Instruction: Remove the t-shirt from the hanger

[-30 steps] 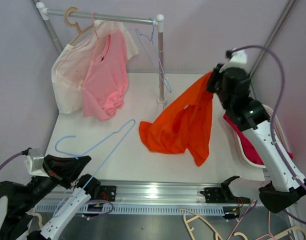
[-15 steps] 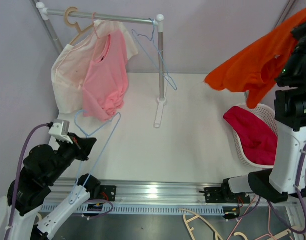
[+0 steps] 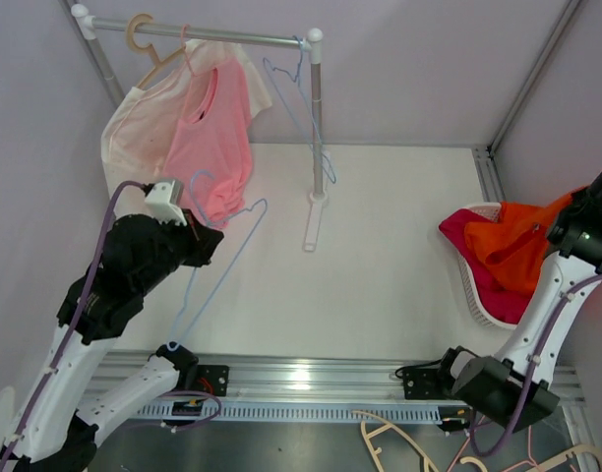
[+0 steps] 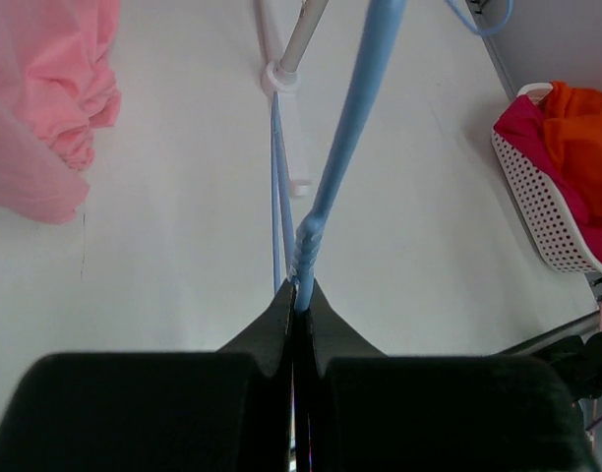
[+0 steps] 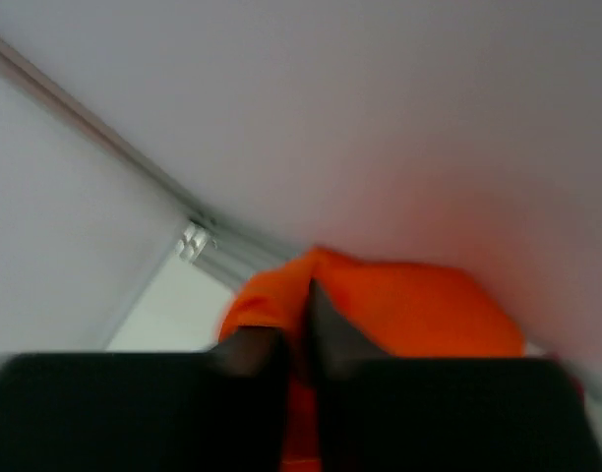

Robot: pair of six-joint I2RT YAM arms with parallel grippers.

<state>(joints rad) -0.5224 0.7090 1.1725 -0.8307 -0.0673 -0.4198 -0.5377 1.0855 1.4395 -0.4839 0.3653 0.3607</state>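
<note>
2 light-blue wire hangers: rack hanger [image 3: 297,118]; held hanger [image 4: 342,147], clamped in closed left tool [image 4: 299,287], axis lower-left to upper-right. 1 orange t-shirt [image 3: 512,241] bunched in white basket [image 3: 473,290], pinched by right tool [image 5: 299,315].

Left arm [image 3: 94,295] rears up from the near-left corner, elbow high, wrist leaning in over the left side of the bench. The left gripper [image 4: 299,290] is pinched tight, jaws pressed together on the wire of the blue hanger [image 4: 345,147]. Over at the right edge the right arm [image 3: 557,290] stands tall from its base, and the right gripper [image 5: 299,334] is clamped on a fold of the orange t-shirt [image 5: 409,315].
</note>
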